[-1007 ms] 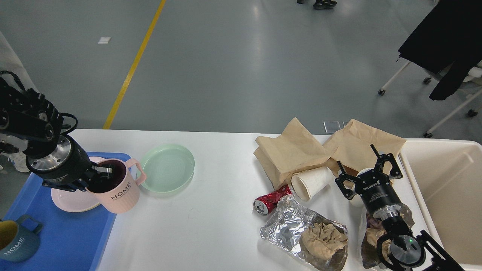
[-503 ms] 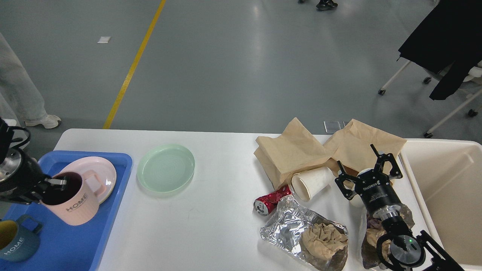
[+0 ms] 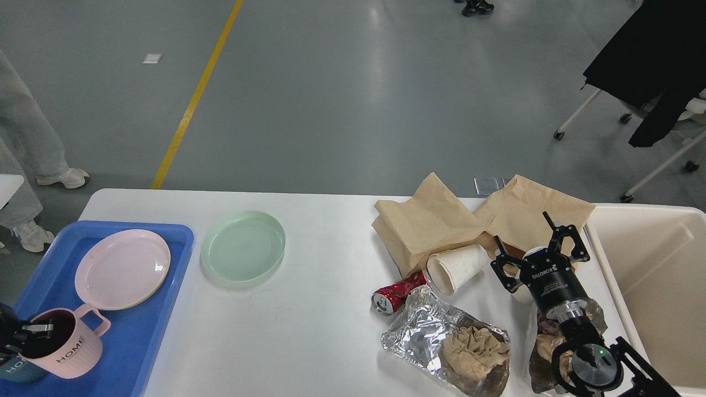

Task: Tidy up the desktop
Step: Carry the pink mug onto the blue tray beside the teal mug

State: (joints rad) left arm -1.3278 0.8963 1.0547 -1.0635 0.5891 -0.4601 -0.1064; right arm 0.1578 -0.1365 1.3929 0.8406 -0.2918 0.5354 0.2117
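Observation:
The white desktop (image 3: 309, 331) carries dishes on the left and rubbish on the right. At the far left edge, my left gripper (image 3: 26, 334) is shut on the rim of a pink "HOME" mug (image 3: 66, 346). One finger is inside the mug and most of the arm is out of view. The mug is over the near left part of the blue tray (image 3: 138, 336), against a blue mug (image 3: 16, 370). My right gripper (image 3: 536, 247) stands open above the brown paper bags (image 3: 441, 220), beside a tipped white paper cup (image 3: 458, 266).
A pink plate (image 3: 122, 268) lies in the tray and a green plate (image 3: 242, 246) just right of it. A red can (image 3: 396, 293), foil with crumpled paper (image 3: 447, 342) and another foil wrap (image 3: 543, 353) lie near the front right. A cream bin (image 3: 656, 286) stands at the right edge.
My left gripper has carried the pink mug from the tray's right edge down and left to the tray's near left corner, uncovering the pink plate. The right arm has not moved.

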